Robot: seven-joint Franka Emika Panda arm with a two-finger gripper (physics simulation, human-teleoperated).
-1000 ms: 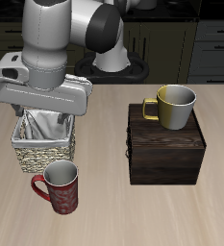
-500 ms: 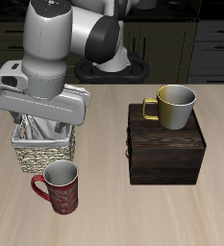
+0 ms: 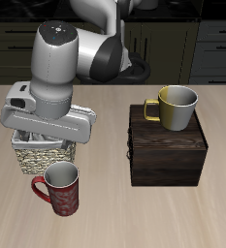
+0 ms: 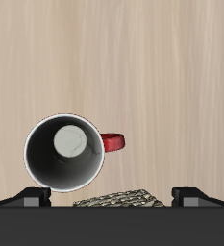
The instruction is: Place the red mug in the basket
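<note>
Dark kitchen cabinets stand behind a pale wooden desk [image 3: 182,213], and the upper left of the scene is taken up by the big grey arm, which hangs low over the woven basket [image 3: 42,158] and hides much of it. Off to the side and well apart sits a dark wooden box [image 3: 168,147] with a yellow mug [image 3: 175,107] on top, which has no part in this job. The red mug [image 3: 58,189] stands upright on the desk just in front of the basket, nearer the front edge, its handle pointing away from the box. From the hand [image 4: 112,197] itself I look almost straight down into the mug's pale grey inside, with the red handle sticking out sideways and a strip of wicker between the two dark fingertips. The fingers look spread wide and hold nothing. As I judge it, the approach is not finished: the hand sits over the basket edge more than over the mug. To do this well it should come forward until the rim lies between the fingers, stay clear of the handle, then drop so one finger goes inside the wall and one outside. Descending too soon could catch the basket or tip the mug.
</note>
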